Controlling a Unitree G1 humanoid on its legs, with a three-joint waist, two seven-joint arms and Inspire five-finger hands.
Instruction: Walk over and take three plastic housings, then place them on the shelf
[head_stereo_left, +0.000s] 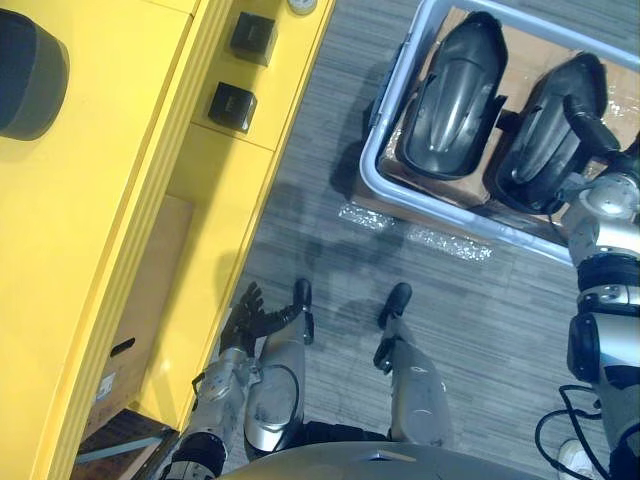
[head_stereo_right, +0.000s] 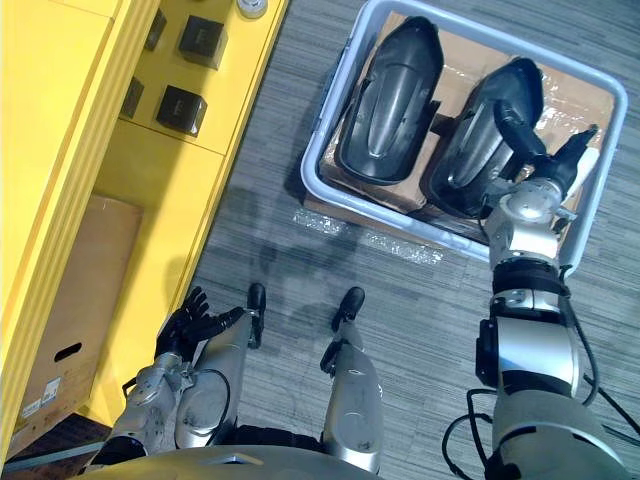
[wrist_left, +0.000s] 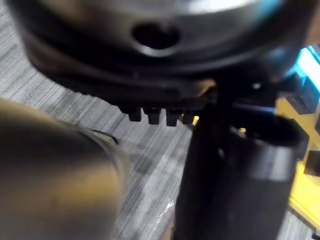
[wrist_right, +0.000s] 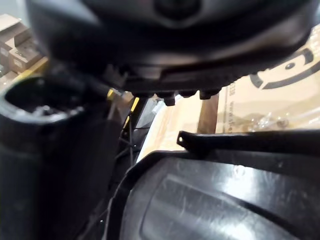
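Plastic housing on the right (head_stereo_right: 485, 130) lay directly under the robot's right hand (head_stereo_right: 545, 160), which was stretched out over the part's near end with its thumb splayed off to one side and its fingers (head_stereo_right: 578, 148) reaching out the other way, spread rather than clamped. From close up, the hand's dark bulk hung just above the housing's glossy black shell, though I could not tell whether it actually touched. A second dark housing (head_stereo_right: 390, 100) lay just beside the first, on the robot's left of it. Both rested lengthwise on a sheet of brown cardboard (head_stereo_right: 465, 50) inside a pale grey-blue bin (head_stereo_right: 380, 205) on the grey striped floor (head_stereo_right: 300, 270). A strip of clear, shiny tape (head_stereo_right: 400, 245) lay on the floor just in front of the bin. The left hand (head_stereo_right: 190, 320) hung low at the robot's side, well apart from the bin, its fingers loose and fanned, holding nothing. Beyond it stood a yellow shelf unit (head_stereo_right: 60, 150) with several small black boxes (head_stereo_right: 203, 40) on its ledge and a cardboard box (head_stereo_right: 70, 300) tucked in lower down.
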